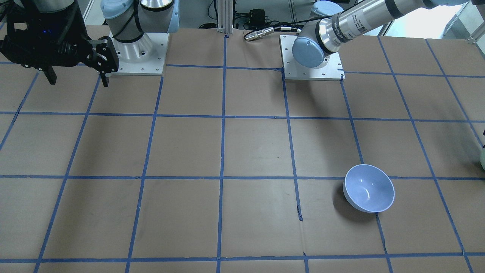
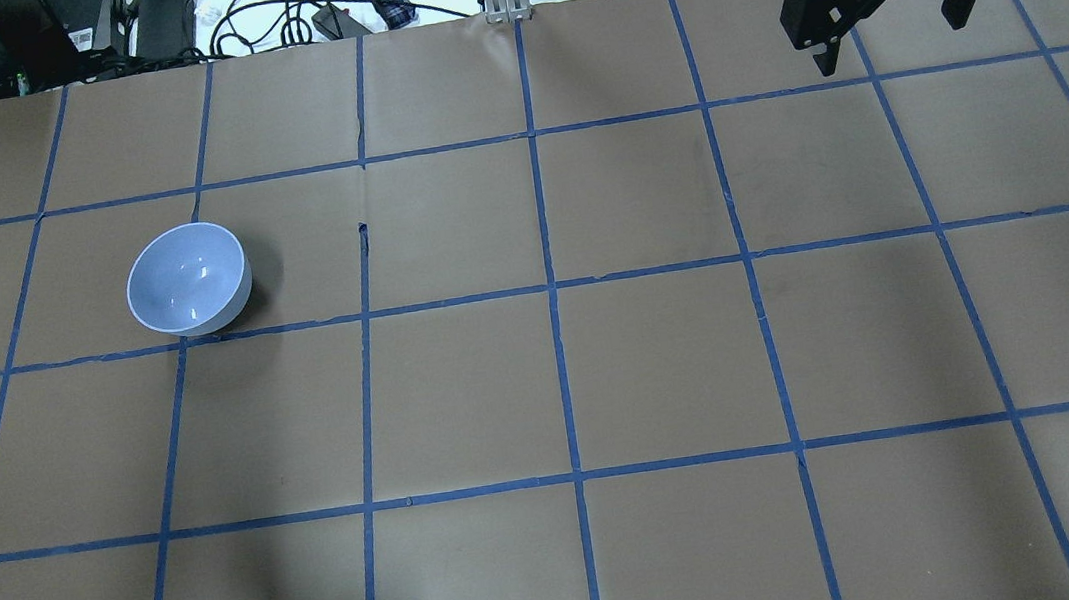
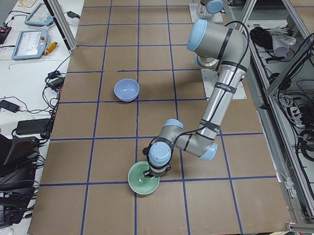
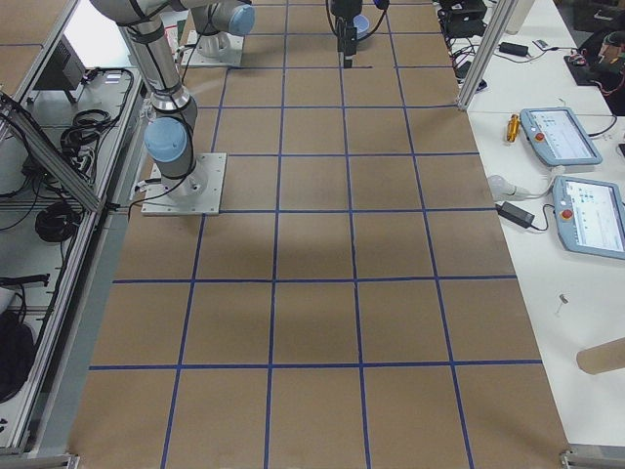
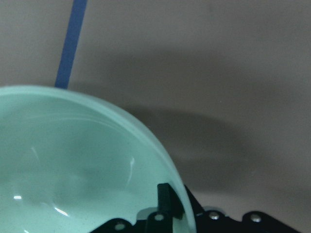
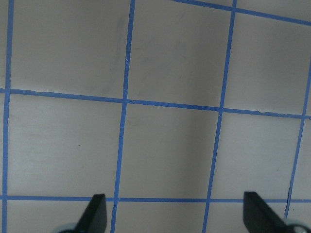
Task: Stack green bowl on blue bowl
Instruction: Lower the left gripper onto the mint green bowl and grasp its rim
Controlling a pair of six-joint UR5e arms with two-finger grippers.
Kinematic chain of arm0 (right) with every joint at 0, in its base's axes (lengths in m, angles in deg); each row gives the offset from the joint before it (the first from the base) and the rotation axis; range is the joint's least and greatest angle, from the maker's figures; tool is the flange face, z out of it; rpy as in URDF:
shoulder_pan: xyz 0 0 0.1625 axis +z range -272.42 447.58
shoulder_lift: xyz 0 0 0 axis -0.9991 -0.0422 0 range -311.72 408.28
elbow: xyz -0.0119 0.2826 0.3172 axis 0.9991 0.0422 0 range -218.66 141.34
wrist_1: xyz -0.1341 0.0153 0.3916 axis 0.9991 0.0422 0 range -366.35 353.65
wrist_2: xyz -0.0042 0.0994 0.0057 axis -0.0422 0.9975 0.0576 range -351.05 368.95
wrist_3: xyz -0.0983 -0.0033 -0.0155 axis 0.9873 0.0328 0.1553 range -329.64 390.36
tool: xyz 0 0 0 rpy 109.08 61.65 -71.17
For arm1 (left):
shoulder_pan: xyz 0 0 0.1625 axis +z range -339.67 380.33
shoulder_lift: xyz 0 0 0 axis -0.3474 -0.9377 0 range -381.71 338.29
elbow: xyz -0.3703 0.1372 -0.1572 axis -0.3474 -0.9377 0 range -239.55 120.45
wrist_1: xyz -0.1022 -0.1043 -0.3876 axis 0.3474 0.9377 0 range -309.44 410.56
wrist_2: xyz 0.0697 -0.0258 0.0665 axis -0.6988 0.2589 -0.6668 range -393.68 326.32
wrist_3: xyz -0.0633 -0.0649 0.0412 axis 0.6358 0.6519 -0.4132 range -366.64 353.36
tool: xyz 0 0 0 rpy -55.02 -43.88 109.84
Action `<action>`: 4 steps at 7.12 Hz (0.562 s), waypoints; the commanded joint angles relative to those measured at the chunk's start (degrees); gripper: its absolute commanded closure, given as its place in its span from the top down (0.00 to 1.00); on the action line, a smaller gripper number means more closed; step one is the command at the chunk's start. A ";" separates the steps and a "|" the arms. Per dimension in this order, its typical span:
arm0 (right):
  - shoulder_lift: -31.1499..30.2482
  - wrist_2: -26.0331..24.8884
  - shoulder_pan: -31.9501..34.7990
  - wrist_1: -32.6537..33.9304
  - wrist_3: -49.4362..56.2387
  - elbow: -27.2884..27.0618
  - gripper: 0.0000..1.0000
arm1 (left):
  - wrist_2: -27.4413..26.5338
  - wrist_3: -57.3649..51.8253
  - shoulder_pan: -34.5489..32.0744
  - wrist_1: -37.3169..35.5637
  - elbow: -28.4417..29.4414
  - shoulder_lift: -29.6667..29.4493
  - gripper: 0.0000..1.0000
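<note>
Grasping step: we judged the pick of the green bowl [image 3: 143,179] was in hand; it sat near the left end of the bench [image 2: 663,366], well apart from the blue bowl [image 2: 187,279].
Left tool [image 3: 149,173]: it straddled the green bowl's rim, with one finger [image 5: 165,194] inside by the wall; we could not tell whether it was clamped.
Right tool [image 2: 896,27]: it was spread wide, held nothing and hung above the bench.
Next move: we reckoned it called for a firm pinch on the rim, a level lift and a carry across to the blue bowl, which stood upright and empty.
</note>
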 commanded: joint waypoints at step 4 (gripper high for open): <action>0.00 0.00 0.00 0.00 0.00 0.00 1.00 | -0.25 -0.10 0.01 0.32 -0.18 0.38 0.00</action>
